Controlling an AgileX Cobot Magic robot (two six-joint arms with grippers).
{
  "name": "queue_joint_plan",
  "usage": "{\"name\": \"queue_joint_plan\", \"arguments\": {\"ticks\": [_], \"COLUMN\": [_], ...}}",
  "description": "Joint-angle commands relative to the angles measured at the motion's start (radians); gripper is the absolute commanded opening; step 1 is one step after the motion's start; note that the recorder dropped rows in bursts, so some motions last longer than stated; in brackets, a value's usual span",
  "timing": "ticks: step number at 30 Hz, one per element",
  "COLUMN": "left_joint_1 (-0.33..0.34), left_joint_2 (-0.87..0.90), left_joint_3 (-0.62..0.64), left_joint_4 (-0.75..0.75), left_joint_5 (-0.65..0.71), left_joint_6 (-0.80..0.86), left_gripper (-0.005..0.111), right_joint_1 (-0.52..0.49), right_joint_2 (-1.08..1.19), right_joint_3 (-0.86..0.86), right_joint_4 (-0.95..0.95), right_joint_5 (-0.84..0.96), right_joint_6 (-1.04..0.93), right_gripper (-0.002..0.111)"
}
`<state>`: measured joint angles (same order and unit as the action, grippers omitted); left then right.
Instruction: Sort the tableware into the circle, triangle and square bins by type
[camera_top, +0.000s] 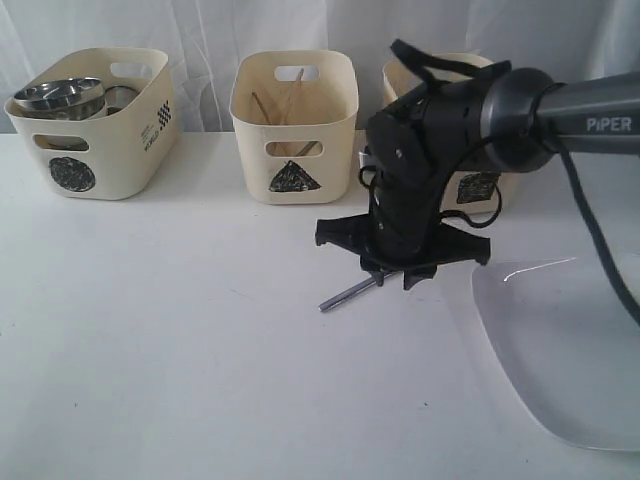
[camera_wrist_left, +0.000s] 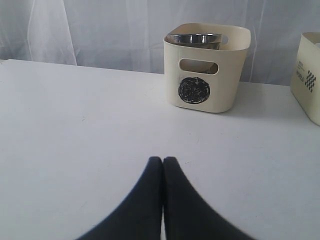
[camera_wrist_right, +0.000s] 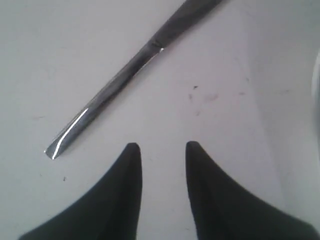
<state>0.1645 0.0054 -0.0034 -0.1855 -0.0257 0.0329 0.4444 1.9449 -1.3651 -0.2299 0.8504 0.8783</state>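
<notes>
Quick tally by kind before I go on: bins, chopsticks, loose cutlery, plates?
Bins: 3 (circle bin, triangle bin, third bin partly hidden)
Wooden chopsticks: 2, in the triangle bin
Steel cutlery piece: 1, loose on the table
Clear plate: 1
Total: 7

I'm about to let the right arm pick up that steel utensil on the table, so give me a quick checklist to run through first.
1. Right gripper open and empty: ok.
2. Steel utensil between the fingertips: not ok; it lies just beyond them.
3. Utensil type known: cannot tell; its far end is out of view.
4. Triangle bin open for a drop: ok; open top, chopsticks inside.
5. Left gripper out of the way: ok; shut, nowhere near the utensil.
6. Plate clear of the utensil: ok; they lie apart.
</notes>
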Motion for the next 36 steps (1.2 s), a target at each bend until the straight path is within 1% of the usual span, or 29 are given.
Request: {"name": "queue_joint_plan", "arguments": {"ticks": [1, 5, 9, 12, 14, 19, 21, 24, 28, 33, 36], "left_joint_1": [0.002, 0.002, 0.002, 0.002, 0.002, 0.002, 0.002, 0.002, 0.002, 0.002, 0.002], "left_joint_2": [-0.005, -0.005, -0.005, -0.005, -0.005, -0.005, -0.005, -0.005, -0.005, -0.005, -0.005], "left_joint_3": [0.003, 0.003, 0.003, 0.003, 0.003, 0.003, 0.003, 0.003, 0.003, 0.003, 0.003], "left_joint_4": [-0.007, -0.007, -0.007, -0.007, -0.007, -0.007, -0.007, -0.007, -0.007, -0.007, -0.007], "left_joint_5": [-0.003, -0.003, -0.003, -0.003, -0.003, -0.003, -0.003, -0.003, -0.003, -0.003, -0.003], "left_joint_6": [-0.003, -0.003, -0.003, -0.003, -0.003, -0.003, -0.003, -0.003, -0.003, -0.003, -0.003], "left_gripper": [0.000, 0.000, 0.000, 0.000, 0.000, 0.000, 0.000, 0.000, 0.000, 0.000, 0.000], "right_joint_1": [0.049, 0.073, 0.075, 0.075, 0.075, 0.075, 0.075, 0.075, 0.075, 0.090, 0.108], "right_joint_2": [-0.007, -0.007, -0.007, -0.007, -0.005, 0.007, 0.021, 0.059, 0.112, 0.146, 0.174], "right_joint_3": [0.015, 0.015, 0.015, 0.015, 0.017, 0.017, 0.017, 0.017, 0.017, 0.014, -0.011], "right_joint_4": [-0.076, -0.111, -0.184, -0.191, -0.198, -0.236, -0.241, -0.241, -0.256, -0.277, -0.308], "right_joint_5": [-0.058, -0.092, -0.088, -0.090, -0.099, -0.147, -0.153, -0.148, -0.149, -0.190, -0.180], "right_joint_6": [0.221, 0.354, 0.457, 0.532, 0.579, 0.647, 0.702, 0.816, 0.916, 0.931, 0.949], "right_gripper": [0.029, 0.029, 0.029, 0.030, 0.034, 0.052, 0.055, 0.055, 0.055, 0.055, 0.054]}}
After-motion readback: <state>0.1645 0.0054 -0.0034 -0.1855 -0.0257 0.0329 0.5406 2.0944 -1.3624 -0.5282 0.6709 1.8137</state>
